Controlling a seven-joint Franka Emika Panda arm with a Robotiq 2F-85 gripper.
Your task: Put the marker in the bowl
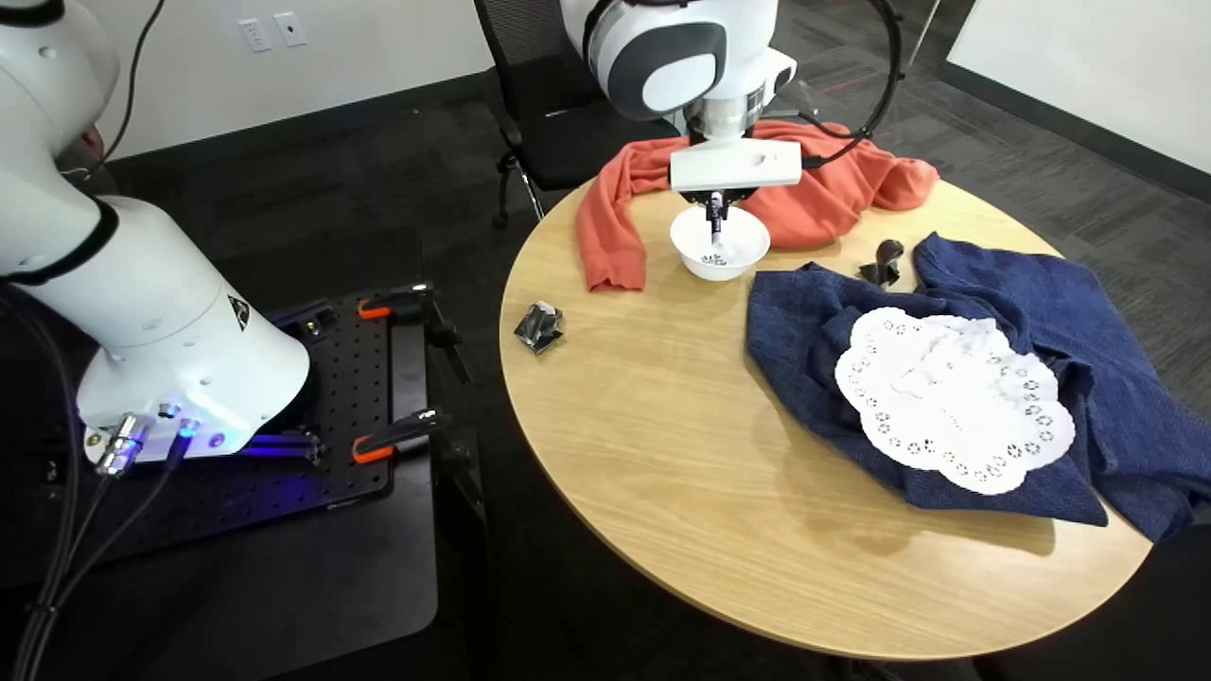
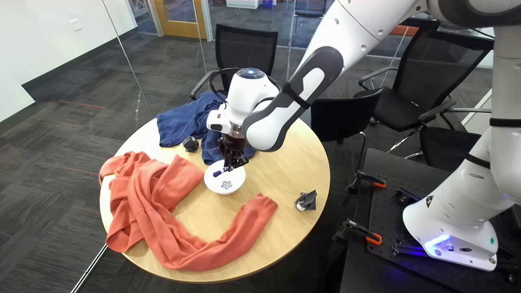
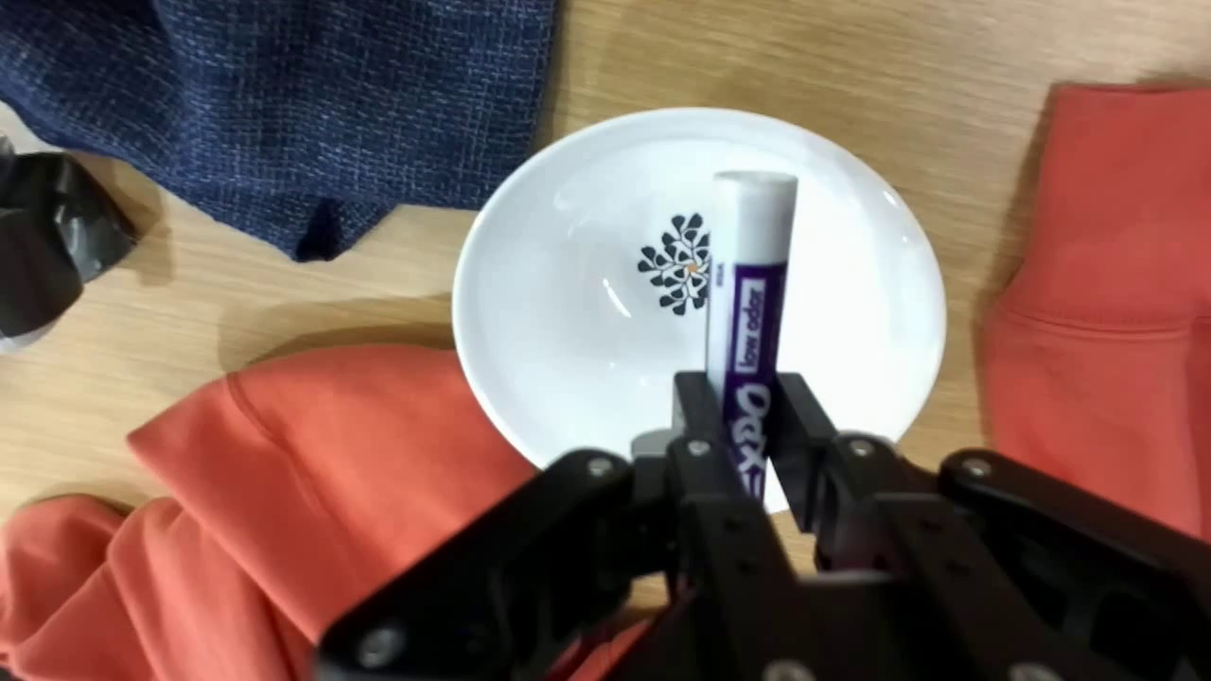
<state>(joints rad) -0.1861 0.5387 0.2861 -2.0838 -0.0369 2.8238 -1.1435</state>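
Marker [image 3: 754,274]: a white pen with a purple label, gripped over the mouth of the bowl [image 3: 539,303], not yet let go.
Gripper [image 3: 745,392]: its two fingers are clamped on the marker's barrel from either side, with the white end sticking out; held like this, the marker should fall free once they part.
Bowl: white, standing mouth up on the round wooden table [image 1: 643,426], under the fingertips, so that a short drop from above will probably finish the job.
Red cloth [image 1: 823,213]: in an exterior view, bunched on the bowl's far side with a strip down its left; navy cloth [image 1: 804,331] lies to the right and nearer. The bowl stands between them, which likely makes overhead the handiest way in.
Lean: in an exterior view the marker [image 2: 221,171] slants, dark end lower; in an exterior view the marker [image 1: 716,232] looks almost upright.
Lower end: small in both exterior views and seen from above in the wrist view, so I cannot say whether it touches the bowl's floor.
Lettering: only the wrist view makes "low odor" readable and shows an orange centre in the dark leaf motif [image 3: 678,270] inside the bowl.
Doily [image 1: 956,407]: white lace, spread on the navy cloth at the table's near right in an exterior view; it shows nowhere else.
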